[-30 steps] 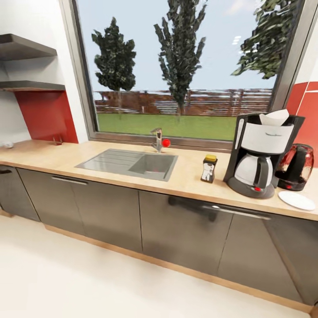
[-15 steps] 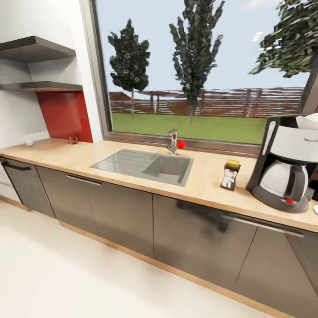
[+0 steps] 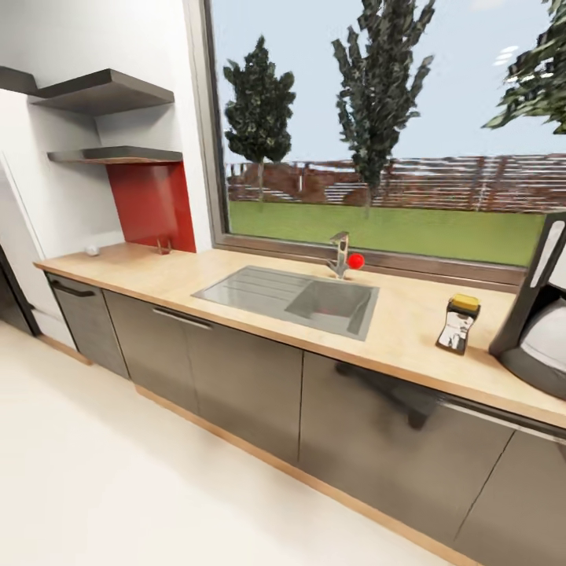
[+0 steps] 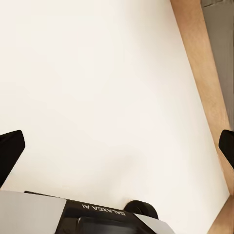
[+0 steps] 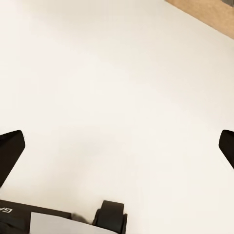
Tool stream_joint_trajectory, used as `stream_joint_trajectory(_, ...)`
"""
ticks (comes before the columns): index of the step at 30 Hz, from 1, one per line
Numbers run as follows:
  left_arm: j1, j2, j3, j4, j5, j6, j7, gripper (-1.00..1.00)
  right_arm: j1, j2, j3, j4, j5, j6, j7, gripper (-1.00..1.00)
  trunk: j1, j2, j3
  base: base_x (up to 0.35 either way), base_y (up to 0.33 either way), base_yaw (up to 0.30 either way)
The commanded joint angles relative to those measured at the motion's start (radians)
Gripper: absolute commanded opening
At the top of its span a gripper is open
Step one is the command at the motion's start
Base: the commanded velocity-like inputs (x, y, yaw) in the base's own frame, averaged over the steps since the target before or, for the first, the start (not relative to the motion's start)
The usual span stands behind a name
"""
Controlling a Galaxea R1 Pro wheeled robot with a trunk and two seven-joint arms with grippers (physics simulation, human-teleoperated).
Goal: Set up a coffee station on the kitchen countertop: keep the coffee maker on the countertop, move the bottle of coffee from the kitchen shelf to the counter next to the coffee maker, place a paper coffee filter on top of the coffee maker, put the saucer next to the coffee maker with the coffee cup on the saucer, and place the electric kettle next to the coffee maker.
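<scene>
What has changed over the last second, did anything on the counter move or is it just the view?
Only the view moved: the head camera swung left, so the coffee maker slid to the picture's right edge, and the kettle and saucer left the picture. The bottle of coffee stands on the countertop beside the coffee maker as before. Nothing was taken hold of or let go; the left gripper and right gripper are open over the floor.

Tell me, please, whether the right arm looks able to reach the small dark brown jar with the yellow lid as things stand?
Probably not yet. The right gripper hangs open over bare pale floor, while the dark brown jar with the yellow lid stands up on the light-wood countertop, unobstructed, beside the black coffee maker.
</scene>
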Motion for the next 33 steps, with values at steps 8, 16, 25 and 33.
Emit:
stream_joint_trajectory(8, -0.001, 0.000, 0.002, 0.000, 0.006, 0.010, -0.003, 1.00, 0.000, 0.001, -0.009, 0.000, 0.010, -0.004, 0.002, 1.00, 0.000, -0.001, -0.001, 0.242, 0.209, 0.256)
stream_joint_trajectory(16, -0.001, 0.000, 0.002, 0.000, 0.006, 0.010, -0.003, 1.00, 0.000, 0.000, -0.009, 0.000, 0.010, -0.003, 0.004, 1.00, 0.000, -0.001, -0.001, 0.245, 0.223, 0.209)
stream_joint_trajectory(25, -0.001, 0.000, 0.002, 0.000, 0.006, 0.010, -0.003, 1.00, 0.000, -0.001, -0.009, 0.000, 0.009, -0.003, 0.004, 1.00, 0.000, -0.001, -0.001, 0.250, 0.228, 0.022)
stream_joint_trajectory(33, -0.001, 0.000, 0.002, 0.000, 0.006, 0.010, -0.003, 1.00, 0.000, 0.001, -0.009, 0.000, 0.010, -0.004, 0.000, 1.00, 0.000, -0.001, -0.001, 0.251, 0.228, 0.224)
